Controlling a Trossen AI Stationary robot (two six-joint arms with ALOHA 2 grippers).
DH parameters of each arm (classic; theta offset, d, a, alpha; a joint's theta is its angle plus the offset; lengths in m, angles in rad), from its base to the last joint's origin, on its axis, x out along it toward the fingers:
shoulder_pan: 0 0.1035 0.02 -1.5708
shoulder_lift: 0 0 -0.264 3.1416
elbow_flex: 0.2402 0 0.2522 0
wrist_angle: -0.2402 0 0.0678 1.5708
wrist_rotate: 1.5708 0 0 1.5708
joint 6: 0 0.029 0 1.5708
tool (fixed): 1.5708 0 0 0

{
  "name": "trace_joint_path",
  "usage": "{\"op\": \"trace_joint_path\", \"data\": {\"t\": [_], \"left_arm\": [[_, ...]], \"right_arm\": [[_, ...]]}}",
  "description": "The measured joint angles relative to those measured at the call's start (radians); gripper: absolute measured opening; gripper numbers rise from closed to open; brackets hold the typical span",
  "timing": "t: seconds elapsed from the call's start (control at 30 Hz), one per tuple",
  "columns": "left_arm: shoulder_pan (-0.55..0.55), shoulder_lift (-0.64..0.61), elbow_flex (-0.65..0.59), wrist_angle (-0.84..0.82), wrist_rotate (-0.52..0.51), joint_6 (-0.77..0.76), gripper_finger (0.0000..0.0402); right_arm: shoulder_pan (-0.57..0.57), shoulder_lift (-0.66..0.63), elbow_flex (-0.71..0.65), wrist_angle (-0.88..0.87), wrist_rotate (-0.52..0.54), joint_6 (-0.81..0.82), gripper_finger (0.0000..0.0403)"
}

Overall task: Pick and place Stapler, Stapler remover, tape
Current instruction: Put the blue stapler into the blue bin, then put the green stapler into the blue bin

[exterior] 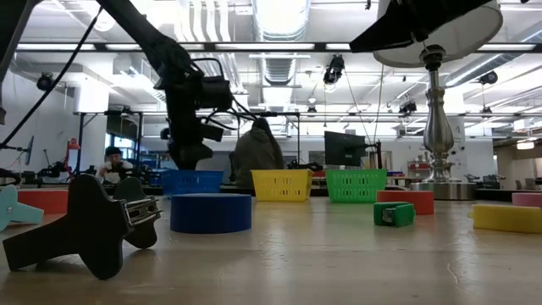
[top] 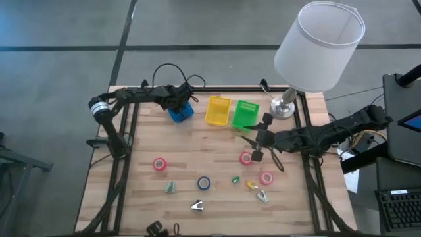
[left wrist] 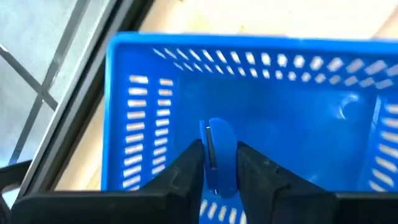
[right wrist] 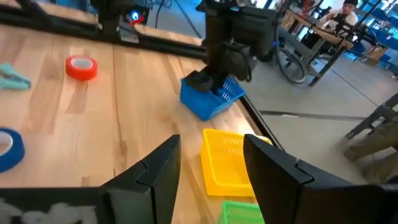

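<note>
My left gripper [left wrist: 219, 150] hovers over the blue bin [left wrist: 155, 112] at the table's far left, shut on a small blue stapler [left wrist: 219, 132]; the high view shows the left gripper [top: 183, 101] above that bin [top: 181, 112]. My right gripper [right wrist: 211, 167] is open and empty, high over the table's right half, just beyond a pink-red tape roll [top: 246, 158]. Two more tape rolls [top: 160, 164] [top: 266, 178] lie flat on the wood. A green stapler [top: 235, 179], a yellow stapler [top: 251, 185] and staple removers [top: 170, 187] [top: 197, 206] [top: 263, 195] lie near the front. My left gripper pinches the blue stapler between its two fingers [left wrist: 193, 163], on its flat sides. The stapler's rounded end [left wrist: 219, 127], with a thin metal strip, sticks out past the fingertips. The fingers point down into the blue bin, and the stapler is lifted clear above the bin's floor.
A yellow bin [top: 218, 110] and a green bin [top: 245, 114] stand beside the blue one along the far edge. A lamp [top: 284, 108] with a white shade stands at the far right corner. A blue tape roll [top: 204, 183] lies near the front middle. Black rails frame the table.
</note>
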Motion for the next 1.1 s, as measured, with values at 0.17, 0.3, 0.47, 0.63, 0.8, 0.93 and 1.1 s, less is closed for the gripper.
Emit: {"op": "trace_joint_path", "data": {"t": [0.17,0.3,0.47,0.63,0.8,0.93,1.1], "left_arm": [[0.013,0.023,0.0,0.022,0.001,0.01,0.0118],[0.021,0.027,0.0,0.018,0.0,0.022,0.014],[0.023,0.027,0.0,0.019,-0.05,0.069,0.0159],[0.026,0.027,0.003,0.016,-0.09,0.086,0.0163],[0.013,0.019,0.03,0.012,-0.09,0.101,0.0158],[-0.004,-0.024,0.071,0.006,-0.089,0.099,0.0151],[-0.048,-0.123,0.091,0.0,-0.071,0.056,0.0139]], "right_arm": [[0.0,0.046,0.01,-0.012,-0.156,0.006,0.0171],[0.001,0.088,0.025,-0.052,-0.46,0.034,0.0171],[0.001,0.189,0.027,-0.037,-0.747,0.027,0.0171],[-0.001,0.338,0.049,-0.047,-0.775,0.005,0.0171],[0.0,0.472,0.116,-0.045,-0.779,0.011,0.0171],[0.001,0.55,0.168,-0.092,-0.779,0.029,0.0171],[0.001,0.612,0.248,-0.281,-0.778,0.023,0.0171]]}}
